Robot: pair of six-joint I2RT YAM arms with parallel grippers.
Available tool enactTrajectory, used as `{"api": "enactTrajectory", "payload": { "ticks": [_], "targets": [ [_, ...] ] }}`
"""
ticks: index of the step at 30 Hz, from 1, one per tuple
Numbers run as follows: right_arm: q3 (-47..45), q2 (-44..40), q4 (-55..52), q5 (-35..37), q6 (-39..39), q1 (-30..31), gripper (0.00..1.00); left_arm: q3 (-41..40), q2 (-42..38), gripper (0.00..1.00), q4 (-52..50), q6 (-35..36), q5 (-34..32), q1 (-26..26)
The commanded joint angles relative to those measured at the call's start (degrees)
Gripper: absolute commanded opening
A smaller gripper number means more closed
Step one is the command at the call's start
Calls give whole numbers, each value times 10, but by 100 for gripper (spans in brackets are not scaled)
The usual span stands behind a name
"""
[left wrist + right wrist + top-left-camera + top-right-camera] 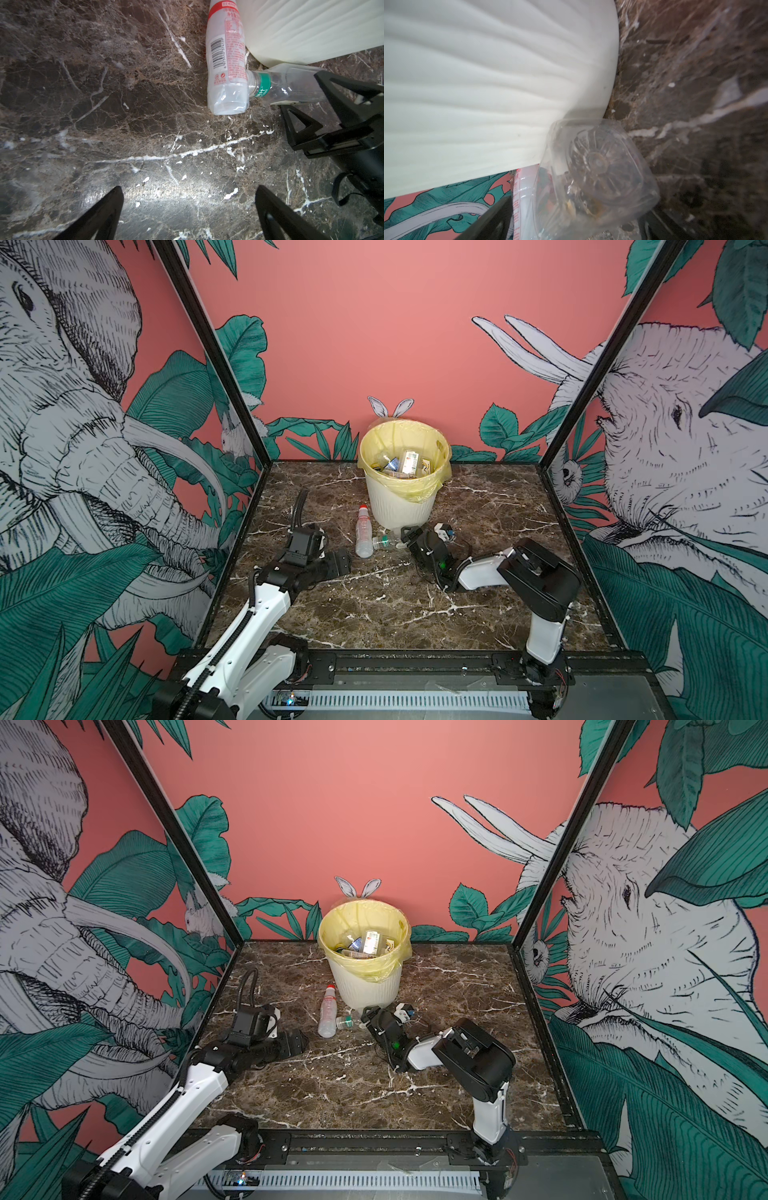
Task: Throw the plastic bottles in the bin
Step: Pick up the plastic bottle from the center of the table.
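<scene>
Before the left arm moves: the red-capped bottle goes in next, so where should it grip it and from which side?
Take the red-capped bottle across its labelled middle, straight down with the left gripper. It lies flat, cap toward the back wall, its left side free; the bin crowds its cap half and the green-labelled bottle butts its base, so the middle probably leaves most room.
</scene>
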Motion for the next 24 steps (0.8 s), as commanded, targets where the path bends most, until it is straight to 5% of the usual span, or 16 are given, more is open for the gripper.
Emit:
{"api": "enactTrajectory", "payload": {
  "ticks": [1,18,24],
  "targets": [
    [-7,22,27,33,93,3,93,-4,-14,99,-18,2,-14,4],
    [-2,87,83,43,99,2,81,-8,-26,99,-31,3,-19,4],
    [-1,78,42,33,102,-3,67,-5,-29,99,-37,1,-20,4]
  ]
}}
